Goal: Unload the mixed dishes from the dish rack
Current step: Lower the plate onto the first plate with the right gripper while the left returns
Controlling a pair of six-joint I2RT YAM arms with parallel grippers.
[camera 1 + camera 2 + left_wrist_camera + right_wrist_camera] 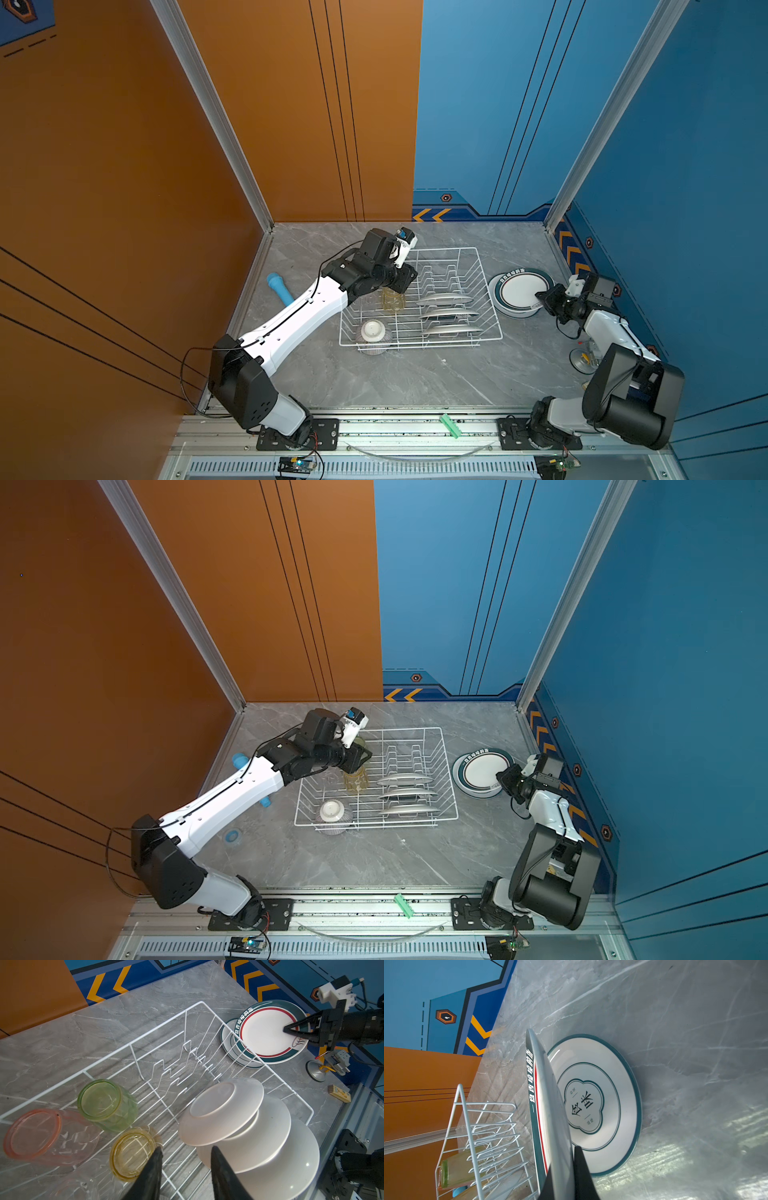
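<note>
Right wrist view: your right gripper (pixel 564 1169) is pinched tight on the rim of a green-banded plate (pixel 548 1105). It's held tilted, edge-on to the cam, just above a second plate (pixel 612 1105) lying flat on the table (pixel 695 1022) beside the dish rack (pixel 471 1126). Looks like the stacking step, mid-placement. Next, I'd say: level it, lower till it seats on the one below, then let go. Release early & it could clatter or slide off.

Left wrist cam: left gripper (pixel 186 1148) has jaws apart, nothing btwn them, hovering over the yellow tumbler (pixel 133 1151). Can't tell if a finger touches it. Probably your next pick: straddle the wall, squeeze gently, it looks slick.

Also in the rack: green tumbler (pixel 106 1103), pink tumbler (pixel 41 1136), three white plates (pixel 220 1109) on edge in the slots w/ undersides showing, & a striped bowl (pixel 372 331) upside down at the near corner.
</note>
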